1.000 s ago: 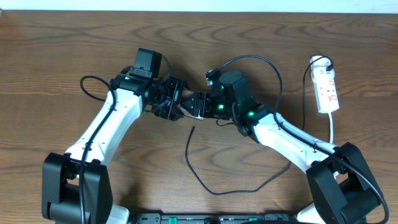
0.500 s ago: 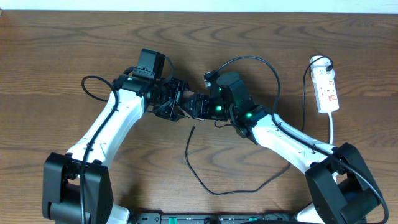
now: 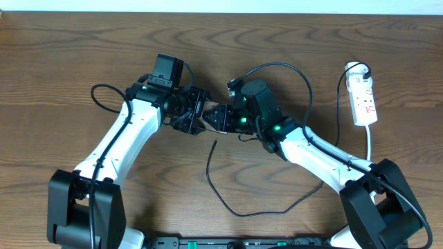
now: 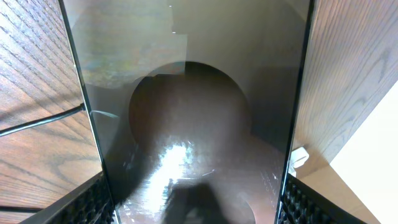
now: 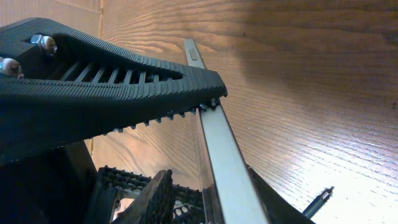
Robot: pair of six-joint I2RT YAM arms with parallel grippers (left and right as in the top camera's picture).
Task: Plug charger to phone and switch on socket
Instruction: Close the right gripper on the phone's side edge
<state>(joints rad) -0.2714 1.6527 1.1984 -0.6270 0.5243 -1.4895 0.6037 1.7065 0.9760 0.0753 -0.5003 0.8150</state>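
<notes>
The phone (image 3: 216,117) is held off the table between my two grippers. My left gripper (image 3: 200,117) is shut on its two long edges; in the left wrist view the phone (image 4: 186,112) fills the space between the fingers (image 4: 196,208), glossy face and brown oval patch showing. My right gripper (image 3: 226,119) is at the phone's other end. In the right wrist view its fingers (image 5: 189,134) stand apart, and the upper tip touches the phone's silver edge (image 5: 221,149). The charger (image 3: 208,173) lies loose on the table, its plug tip (image 3: 215,143) just below the phone and also visible in the right wrist view (image 5: 318,202). The socket (image 3: 364,102) lies at the far right.
The socket's white cord (image 3: 369,142) runs down toward the right arm's base. My arms' thicker black wires loop at the left (image 3: 100,97) and over the right arm (image 3: 297,72). The wooden table (image 3: 69,48) carries nothing else.
My right gripper has edged a little left toward the left gripper, and the phone between them has tilted slightly. The charger and the socket have not moved.
</notes>
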